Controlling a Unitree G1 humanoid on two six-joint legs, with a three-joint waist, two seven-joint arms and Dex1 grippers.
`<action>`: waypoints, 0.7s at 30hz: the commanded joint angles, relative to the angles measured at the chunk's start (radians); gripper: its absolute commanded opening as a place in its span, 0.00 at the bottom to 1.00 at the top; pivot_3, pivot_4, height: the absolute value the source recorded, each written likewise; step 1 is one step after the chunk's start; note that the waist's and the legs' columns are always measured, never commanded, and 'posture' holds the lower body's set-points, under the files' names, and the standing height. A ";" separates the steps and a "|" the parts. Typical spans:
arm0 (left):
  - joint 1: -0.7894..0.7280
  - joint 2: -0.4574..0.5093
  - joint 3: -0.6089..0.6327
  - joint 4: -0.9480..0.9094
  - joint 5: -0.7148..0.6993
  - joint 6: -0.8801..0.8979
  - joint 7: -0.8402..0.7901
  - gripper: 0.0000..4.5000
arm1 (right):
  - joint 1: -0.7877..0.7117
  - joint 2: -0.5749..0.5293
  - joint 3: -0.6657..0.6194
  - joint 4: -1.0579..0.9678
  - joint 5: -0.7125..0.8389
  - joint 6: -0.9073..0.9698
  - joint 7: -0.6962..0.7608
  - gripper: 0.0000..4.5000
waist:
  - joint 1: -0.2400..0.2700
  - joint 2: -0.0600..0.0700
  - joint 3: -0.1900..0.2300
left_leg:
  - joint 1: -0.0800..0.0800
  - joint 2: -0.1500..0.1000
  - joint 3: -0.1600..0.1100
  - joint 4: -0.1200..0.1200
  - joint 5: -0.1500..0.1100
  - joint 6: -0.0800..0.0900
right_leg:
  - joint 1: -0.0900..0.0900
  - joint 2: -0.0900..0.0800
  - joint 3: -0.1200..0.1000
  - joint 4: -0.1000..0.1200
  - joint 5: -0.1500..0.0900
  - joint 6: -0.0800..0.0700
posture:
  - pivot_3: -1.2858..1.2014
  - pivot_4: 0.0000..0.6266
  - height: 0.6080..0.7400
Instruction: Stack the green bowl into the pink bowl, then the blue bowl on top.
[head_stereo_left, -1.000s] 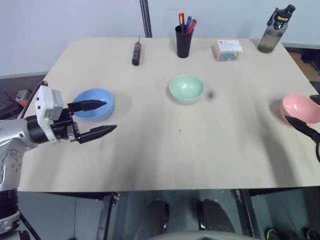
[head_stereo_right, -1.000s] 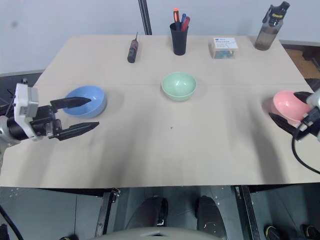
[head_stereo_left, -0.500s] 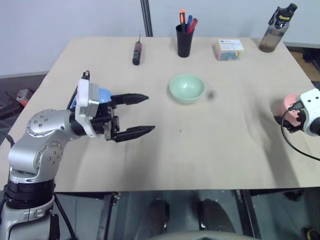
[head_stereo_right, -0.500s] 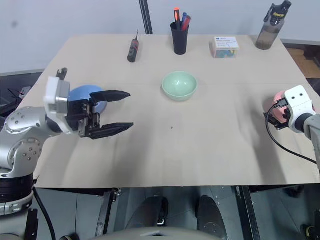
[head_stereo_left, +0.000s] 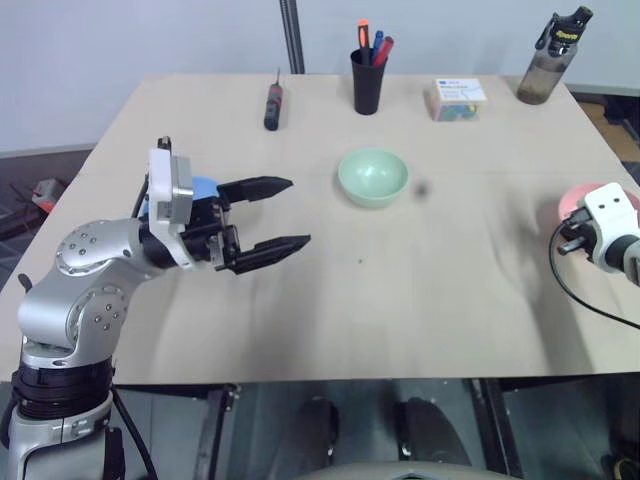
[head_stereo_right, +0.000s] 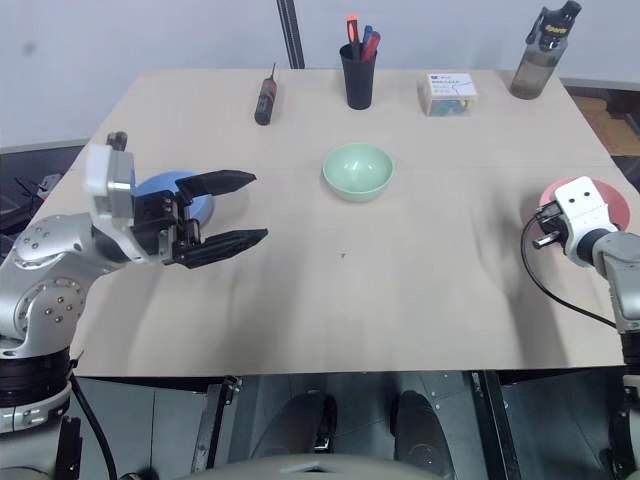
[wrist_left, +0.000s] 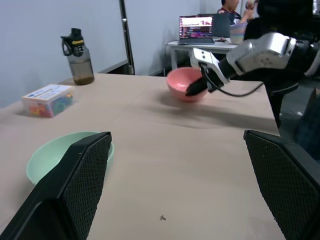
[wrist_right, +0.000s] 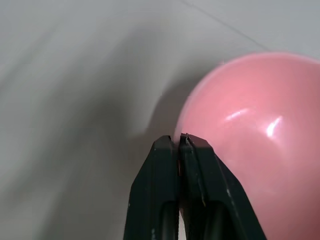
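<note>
Three bowls: all stand on the table (head_stereo_left: 300, 310), each one apart from the others, none stacked yet.
Green bowl (head_stereo_left: 372, 177): near the middle of the table, upright, nothing inside.
Pink bowl (wrist_right: 260, 135): at the right edge of the table, close to the right gripper.
Blue bowl (head_stereo_right: 178, 192): at the left side of the table, mostly hidden behind the left gripper.
Right gripper (wrist_right: 179, 140): the two black fingers are pressed together on the near rim of the pink bowl; in the right wrist view the tips meet exactly at the rim, so it pinches the bowl's edge.
Left gripper (head_stereo_left: 285, 213): fingers spread wide, holding nothing, it hangs above the table and points toward the green bowl, well apart from it.
Back of table: a black screwdriver (head_stereo_left: 272, 104), a black cup with pens (head_stereo_left: 367, 82), a small box (head_stereo_left: 456, 99) with coloured content, and a dark bottle (head_stereo_left: 546, 70) at the right corner.
Background, left wrist view: a laptop (wrist_left: 196, 27) on another table, and a person (wrist_left: 231, 6) behind it.
</note>
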 joint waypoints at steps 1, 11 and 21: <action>0.017 0.003 0.041 -0.023 -0.011 -0.016 0.004 1.00 | 0.009 0.028 0.010 -0.226 0.106 -0.022 0.120 0.03 | 0.000 0.000 0.000 | 0.000 0.000 0.000 0.000 0.000 0.000 | 0.000 0.000 0.000 0.000 0.000 0.000 | 0.52 0.24 1.00; 0.008 -0.011 0.048 -0.019 -0.012 -0.019 0.035 1.00 | -0.040 0.268 0.366 -0.636 0.190 0.250 0.076 0.03 | 0.001 -0.001 0.000 | 0.000 -0.001 -0.003 0.003 0.000 0.000 | 0.002 0.000 -0.001 0.000 0.000 0.000 | 0.52 0.24 1.00; 0.025 -0.025 0.054 -0.032 -0.006 -0.026 0.049 1.00 | -0.130 0.340 0.436 -0.635 0.208 0.381 0.085 0.69 | 0.000 -0.001 0.000 | 0.000 -0.001 -0.005 0.001 0.000 -0.001 | 0.001 0.000 -0.003 0.000 0.000 0.000 | 0.52 0.24 1.00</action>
